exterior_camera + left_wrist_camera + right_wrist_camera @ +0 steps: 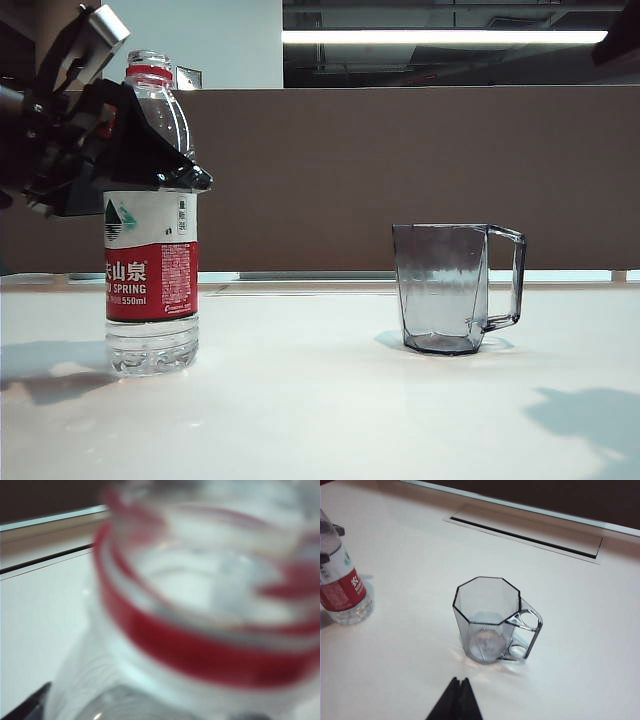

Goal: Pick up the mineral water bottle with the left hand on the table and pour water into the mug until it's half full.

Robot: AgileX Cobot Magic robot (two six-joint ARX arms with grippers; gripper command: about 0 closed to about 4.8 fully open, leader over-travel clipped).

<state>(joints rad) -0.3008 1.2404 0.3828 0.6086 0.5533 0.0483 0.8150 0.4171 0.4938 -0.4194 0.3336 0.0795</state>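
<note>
Because the left wrist view is filled by a blurred close-up of the mineral water bottle (210,630), only its open mouth, red neck ring and clear shoulder can be made out there, with a dark sliver of finger (27,705) at the frame's edge. In the exterior view the left end effector (150,160) sits around the bottle's upper body just above the label, its jaws spread wide and not visibly pressing the plastic; much of that arm is cut off at the frame edge. The bottle stands upright, uncapped, on the left of the white worktop (320,400), well apart from the mug (450,290), which stands upright to the right with its handle turned away from the bottle. Whether the mug holds any water is hard to judge through its grey tint. The right end effector (456,702) shows only as two dark fingertips pressed together, hovering near the mug and clear of it. A recessed slot (525,532) runs along the worktop beyond the mug, before a brown partition (400,170).
</note>
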